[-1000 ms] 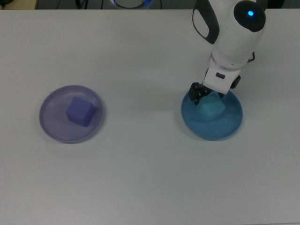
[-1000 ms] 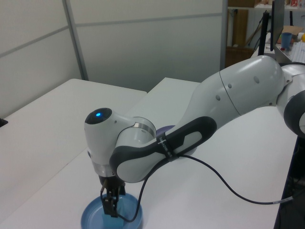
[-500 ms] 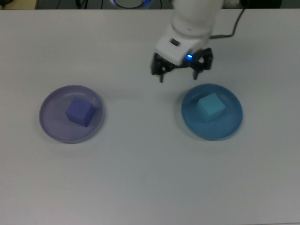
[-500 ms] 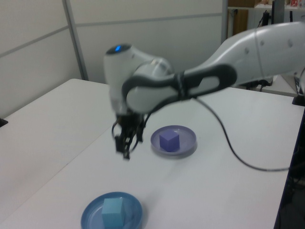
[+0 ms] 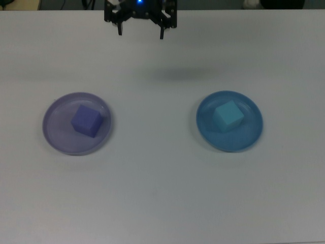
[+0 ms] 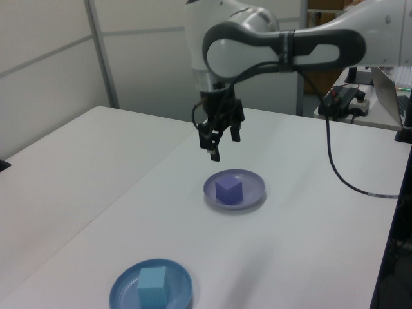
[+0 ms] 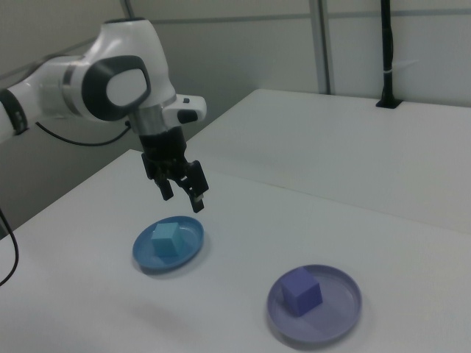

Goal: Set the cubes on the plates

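Since a second ago, the gripper [image 5: 140, 28] has let go of the turquoise cube [image 5: 228, 116], lifted off the blue plate [image 5: 252, 133] and travelled to the desk's [image 5: 162, 193] far edge as the top view shows it, where it now hangs high with its fingers spread wide and nothing between them. Neither cube nor plate has shifted.

Both cubes now sit on plates: the turquoise cube rests flat near the middle of the blue plate, and the indigo cube [image 5: 86, 121] rests near the middle of the lavender plate [image 5: 56, 134], which lies toward the top view's left edge of the desk, well apart from its partner. By my reading, the placing work is finished and the step in hand is the retreat; the next move calls for little more than carrying the arm clear without passing low over either plate.

Each cube is a small, matte, sharp-edged solid, turned a little so its faces are not square to the desk's edges. Both plates are round, shallow and rimmed, with a slight sheen, the lavender one looking faintly translucent. Underneath, the desk is plain, smooth and white.
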`<state>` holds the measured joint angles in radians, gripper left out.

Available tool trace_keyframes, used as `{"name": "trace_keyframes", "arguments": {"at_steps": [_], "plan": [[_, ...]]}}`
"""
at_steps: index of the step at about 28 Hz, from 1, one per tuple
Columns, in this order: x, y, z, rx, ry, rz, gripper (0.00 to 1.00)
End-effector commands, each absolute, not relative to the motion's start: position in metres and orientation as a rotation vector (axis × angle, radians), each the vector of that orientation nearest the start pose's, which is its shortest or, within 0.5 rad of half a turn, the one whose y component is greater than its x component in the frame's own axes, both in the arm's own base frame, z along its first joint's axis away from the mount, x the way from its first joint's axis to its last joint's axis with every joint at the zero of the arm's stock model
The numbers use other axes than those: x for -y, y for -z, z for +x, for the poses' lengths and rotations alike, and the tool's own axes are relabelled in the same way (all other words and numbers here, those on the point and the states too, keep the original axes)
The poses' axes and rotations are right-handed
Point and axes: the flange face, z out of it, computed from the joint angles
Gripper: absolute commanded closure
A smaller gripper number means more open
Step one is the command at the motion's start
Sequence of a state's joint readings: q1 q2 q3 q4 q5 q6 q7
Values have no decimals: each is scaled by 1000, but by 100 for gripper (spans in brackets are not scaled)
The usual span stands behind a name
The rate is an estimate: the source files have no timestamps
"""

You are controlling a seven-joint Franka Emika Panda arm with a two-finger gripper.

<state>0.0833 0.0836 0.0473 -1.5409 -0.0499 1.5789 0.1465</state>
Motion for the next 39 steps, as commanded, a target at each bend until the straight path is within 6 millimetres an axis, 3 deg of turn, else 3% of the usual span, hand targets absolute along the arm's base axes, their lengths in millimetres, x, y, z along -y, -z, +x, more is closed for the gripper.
{"name": "trace_keyframes", "arguments": {"at_steps": [1,3,5,8,15,39], "plan": [[-59,-603,554,-54,-47,-3186,0],[-52,-610,551,-81,-2,-3181,0],[-33,-620,550,-141,42,-3170,0],[-22,-621,551,-164,48,-3166,0],[-20,-615,554,-81,23,-3174,0],[-22,-606,562,-78,18,-3167,0]]}}
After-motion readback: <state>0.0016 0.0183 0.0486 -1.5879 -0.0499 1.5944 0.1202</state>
